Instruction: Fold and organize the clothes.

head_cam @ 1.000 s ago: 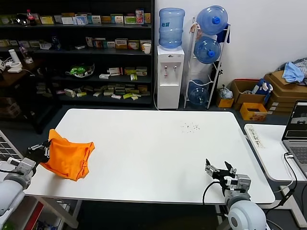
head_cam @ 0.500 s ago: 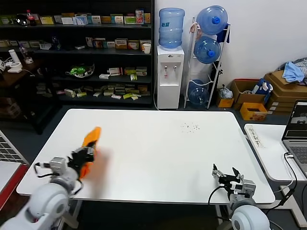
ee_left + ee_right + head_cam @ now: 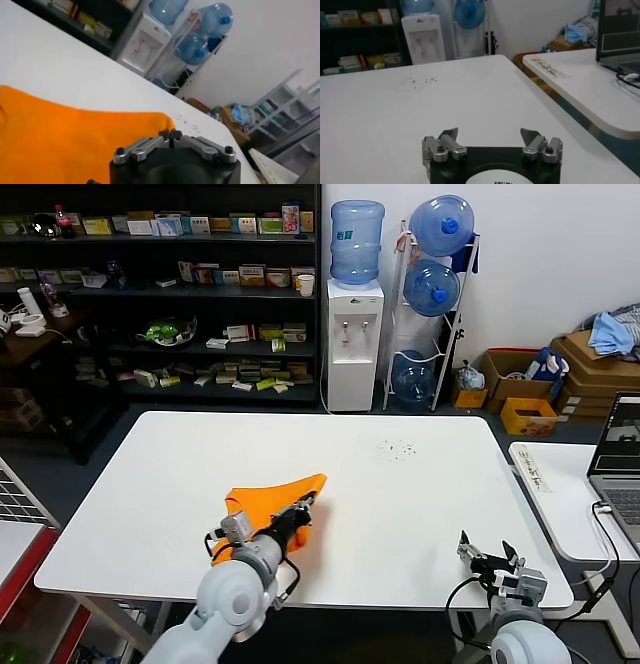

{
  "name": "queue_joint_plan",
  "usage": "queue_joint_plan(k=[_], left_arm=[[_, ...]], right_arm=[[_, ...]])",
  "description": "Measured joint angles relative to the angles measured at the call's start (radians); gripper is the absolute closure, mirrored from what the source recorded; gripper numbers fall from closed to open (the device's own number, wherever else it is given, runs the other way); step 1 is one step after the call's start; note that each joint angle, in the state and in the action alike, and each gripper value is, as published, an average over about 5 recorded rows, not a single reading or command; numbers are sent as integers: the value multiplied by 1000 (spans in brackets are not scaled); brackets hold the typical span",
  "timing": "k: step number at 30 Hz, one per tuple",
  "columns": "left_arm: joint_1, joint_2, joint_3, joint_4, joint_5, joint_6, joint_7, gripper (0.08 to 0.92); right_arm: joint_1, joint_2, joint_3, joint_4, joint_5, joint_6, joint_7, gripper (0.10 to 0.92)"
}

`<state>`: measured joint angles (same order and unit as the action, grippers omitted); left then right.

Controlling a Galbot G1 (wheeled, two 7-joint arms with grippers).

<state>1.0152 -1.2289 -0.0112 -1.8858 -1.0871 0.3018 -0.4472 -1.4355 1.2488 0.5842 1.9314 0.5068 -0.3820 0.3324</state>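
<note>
The orange T-shirt lies bunched near the front middle of the white table, one corner pulled out toward the right. My left gripper is shut on the shirt's edge. In the left wrist view the fingertips meet at the cloth's rim, and orange fabric spreads behind them. My right gripper hovers at the table's front right edge, open and holding nothing. In the right wrist view its fingers stand wide apart over bare tabletop.
A patch of dark specks marks the table's far right part. A side table with a laptop stands at the right. Behind the table are shelves, a water dispenser and cardboard boxes.
My left arm has swung from the table's left edge to its front middle, carrying the orange T-shirt along. The right gripper has drifted slightly right and toward the front edge, still open.
</note>
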Motion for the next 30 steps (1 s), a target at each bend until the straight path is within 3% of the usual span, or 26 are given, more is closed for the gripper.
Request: queue_joint_plan(k=[8, 11, 16, 21, 30], left_arm=[[-21, -103, 49, 62, 52, -4, -3, 893], [-22, -122, 61, 69, 68, -4, 3, 856], [-11, -133, 68, 60, 112, -15, 43, 719], [34, -120, 43, 21, 216, -61, 147, 571], [259, -40, -179, 3, 462, -317, 393, 311]], right_arm=[[-2, -10, 10, 29, -1, 60, -35, 203], [1, -16, 14, 35, -1, 79, -49, 203], [9, -27, 21, 45, -6, 120, -77, 203], [15, -36, 18, 48, -26, 173, -129, 203], [-8, -23, 27, 16, -119, 311, -259, 203]])
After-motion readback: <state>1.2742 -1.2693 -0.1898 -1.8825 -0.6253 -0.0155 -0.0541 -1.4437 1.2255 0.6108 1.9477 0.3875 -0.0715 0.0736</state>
